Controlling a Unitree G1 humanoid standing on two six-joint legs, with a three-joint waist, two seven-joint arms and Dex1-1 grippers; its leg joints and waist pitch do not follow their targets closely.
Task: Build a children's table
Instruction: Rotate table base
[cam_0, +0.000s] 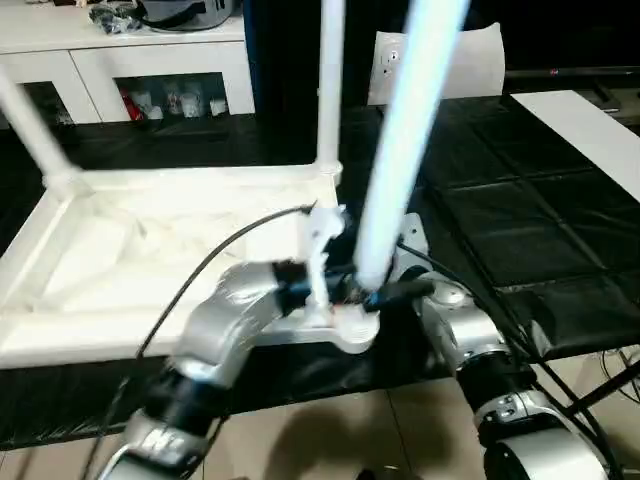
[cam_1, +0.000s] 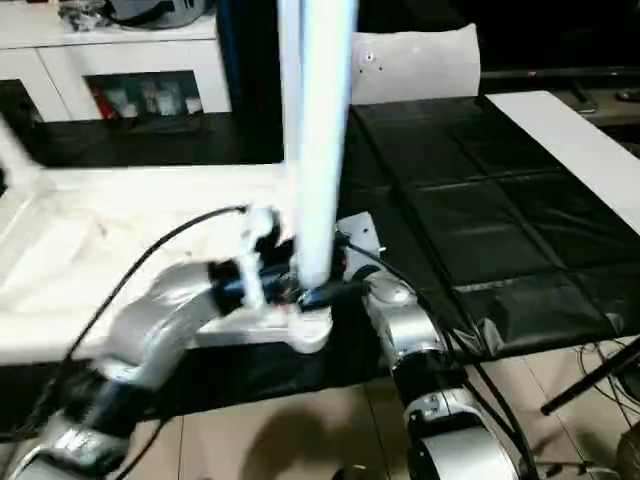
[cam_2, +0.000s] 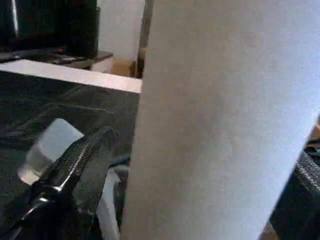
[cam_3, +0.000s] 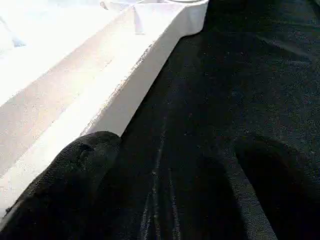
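Your left end effector (cam_0: 335, 290) is gripping a white leg (cam_0: 400, 150) standing in the tabletop's (cam_0: 150, 250) near-right corner socket. Your right end effector (cam_3: 165, 190), fingers spread wide and holding nothing, is hovering over the black bench (cam_0: 520, 220) at the tabletop's 3 o'clock side.

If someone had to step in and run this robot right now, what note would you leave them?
Left tool: at the base of the near-right leg, one finger beside it; whether it is clamped cannot be told.
Right tool: open, holding nothing, over the black work table next to the tabletop's rim.
The tabletop lies upside down on the work table. Two legs stand in the far corners: far-left and far-right.
The third leg stands at the near-right corner socket; how fully it is seated cannot be told.
Left: seat it and fit the last leg.
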